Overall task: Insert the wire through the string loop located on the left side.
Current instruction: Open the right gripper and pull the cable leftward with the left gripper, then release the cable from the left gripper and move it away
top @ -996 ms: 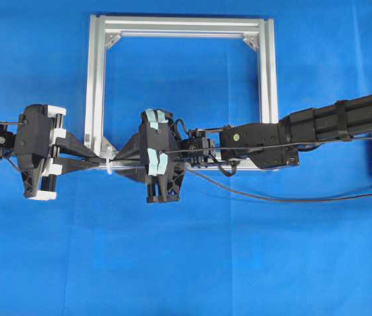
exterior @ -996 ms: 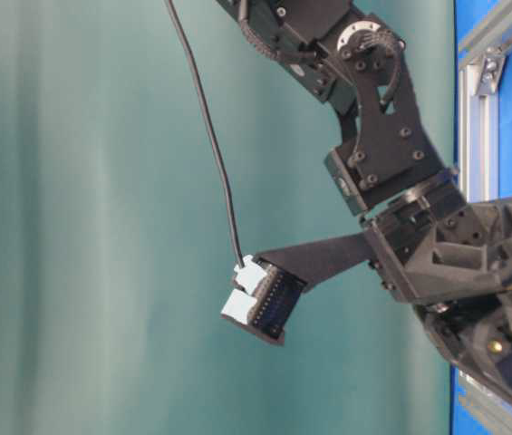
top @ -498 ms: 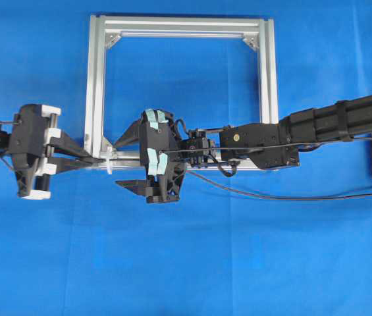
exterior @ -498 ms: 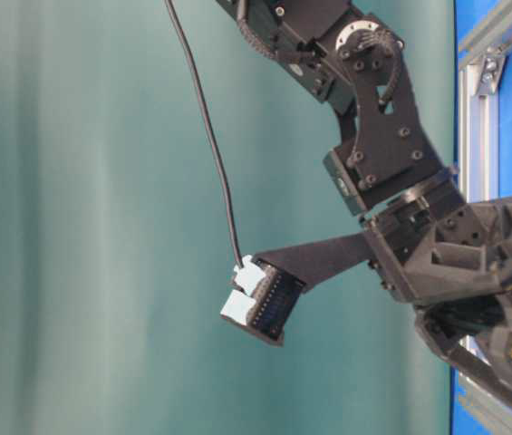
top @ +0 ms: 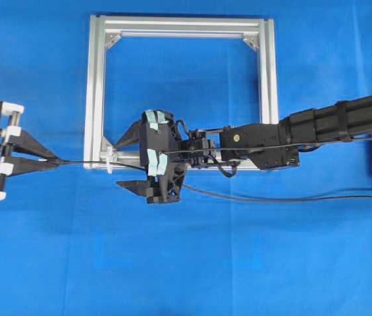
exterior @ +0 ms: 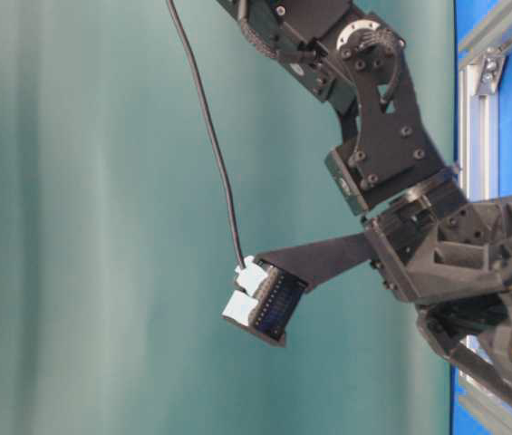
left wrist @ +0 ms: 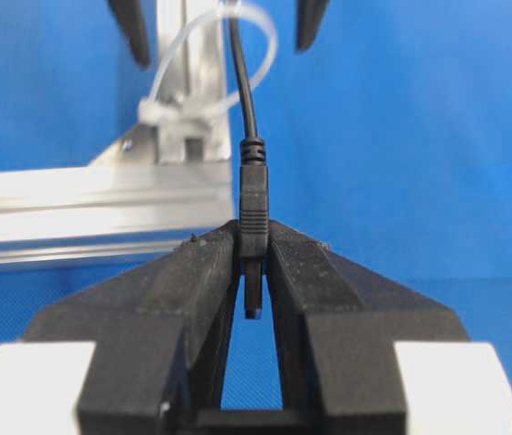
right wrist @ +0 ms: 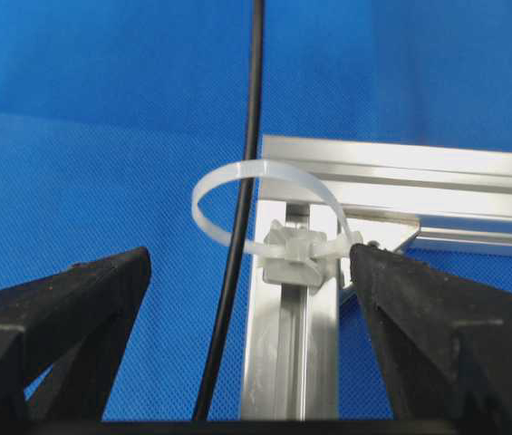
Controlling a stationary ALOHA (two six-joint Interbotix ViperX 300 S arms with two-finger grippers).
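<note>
The wire (top: 83, 162) is a thin black cable that passes through the white string loop (top: 108, 160) at the silver frame's lower left corner. My left gripper (top: 57, 162) is far left of the frame and shut on the wire's plug end (left wrist: 254, 237). In the left wrist view the cable rises from the jaws through the loop (left wrist: 266, 41). My right gripper (top: 124, 162) stands open just right of the loop, one finger on each side of the frame bar. In the right wrist view the wire (right wrist: 256, 91) runs free between its fingers (right wrist: 65, 304) and through the loop (right wrist: 274, 167).
The square aluminium frame (top: 93, 79) lies flat on the blue cloth. The rest of the wire (top: 271, 198) trails right, below the right arm (top: 337, 122), towards the table edge. In the table-level view the right arm's wrist (exterior: 391, 154) and gripper, its own cable and part of the frame show.
The right gripper opened and let go of the wire. The left gripper pulled away to the left with the plug, drawing more wire through the loop.
</note>
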